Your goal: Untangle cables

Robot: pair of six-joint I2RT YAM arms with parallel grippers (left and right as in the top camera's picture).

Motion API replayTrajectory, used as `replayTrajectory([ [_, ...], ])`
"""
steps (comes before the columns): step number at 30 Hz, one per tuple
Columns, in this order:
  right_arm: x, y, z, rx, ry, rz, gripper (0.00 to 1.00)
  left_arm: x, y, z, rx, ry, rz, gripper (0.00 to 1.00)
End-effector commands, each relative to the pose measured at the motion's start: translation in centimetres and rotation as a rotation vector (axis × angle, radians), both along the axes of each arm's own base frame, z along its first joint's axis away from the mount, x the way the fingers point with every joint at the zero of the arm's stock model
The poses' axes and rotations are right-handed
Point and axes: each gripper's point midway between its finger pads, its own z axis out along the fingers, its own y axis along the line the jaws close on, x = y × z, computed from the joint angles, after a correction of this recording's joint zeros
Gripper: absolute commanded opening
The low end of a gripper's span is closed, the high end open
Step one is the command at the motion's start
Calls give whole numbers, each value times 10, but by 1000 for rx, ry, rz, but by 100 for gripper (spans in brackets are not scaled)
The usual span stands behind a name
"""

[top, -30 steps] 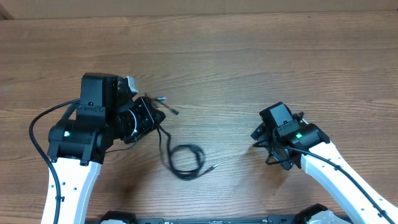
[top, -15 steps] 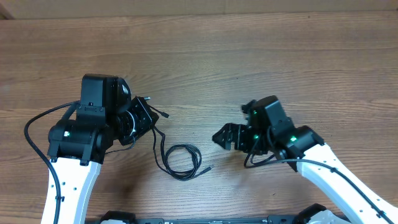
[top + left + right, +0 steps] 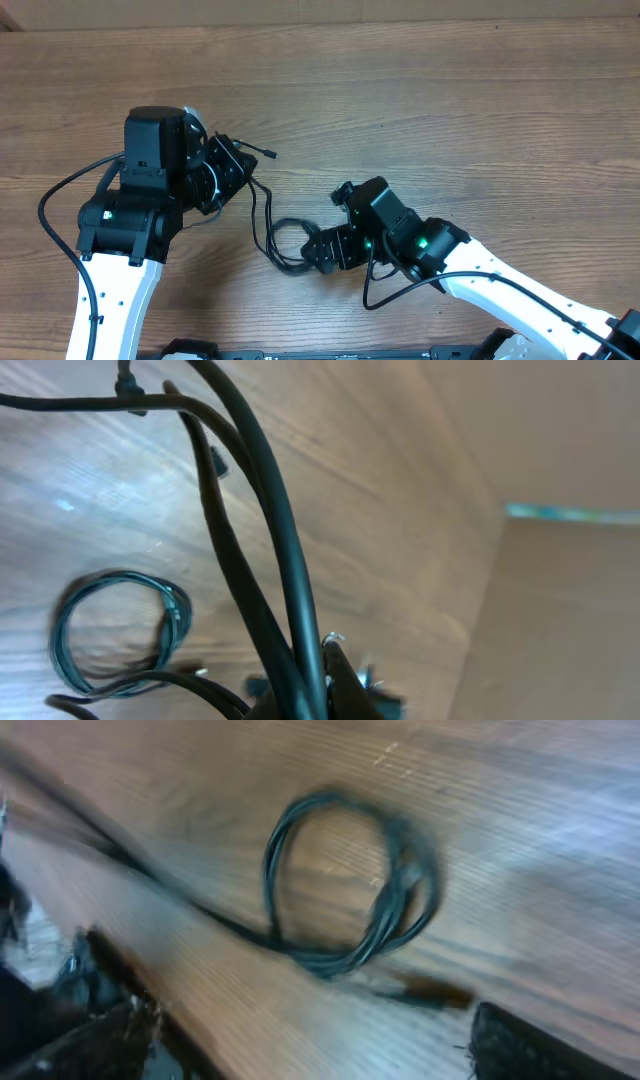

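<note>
The thin black cables (image 3: pixel 256 214) run from my left gripper (image 3: pixel 232 172) down to a small coil (image 3: pixel 284 262) on the wooden table. One plug end (image 3: pixel 270 153) sticks out past the left jaws. In the left wrist view my left gripper (image 3: pixel 318 695) is shut on two cable strands (image 3: pixel 262 500), with the coil (image 3: pixel 115 630) below. My right gripper (image 3: pixel 322 250) is low at the coil's right side. In the right wrist view its fingers (image 3: pixel 310 1050) are spread apart and empty, with the coil (image 3: pixel 350 885) and a plug (image 3: pixel 420 988) lying just ahead of them.
The wooden table (image 3: pixel 450 110) stretches to the back and right. Thick black robot cables loop beside the left arm (image 3: pixel 60 215) and under the right arm (image 3: pixel 375 290). A pale wall (image 3: pixel 560 620) shows in the left wrist view.
My right arm has swung left across the table to the coil. My left gripper has shifted slightly up and back with the cables, drawing the strand and coil along.
</note>
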Motion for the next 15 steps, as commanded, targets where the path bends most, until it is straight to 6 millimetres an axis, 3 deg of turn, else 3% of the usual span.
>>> replayTrajectory([
  [1, -11, 6, 6, 26, 22, 25, 100, 4, 2, 31, -79, -51, 70, 4],
  [6, -11, 16, 33, 92, -84, 57, 100, 4, 2, 35, -174, 6, 171, 4],
  [15, 29, 11, 46, -68, -445, -125, 100, -8, 1, 52, -354, 79, 316, 4],
])
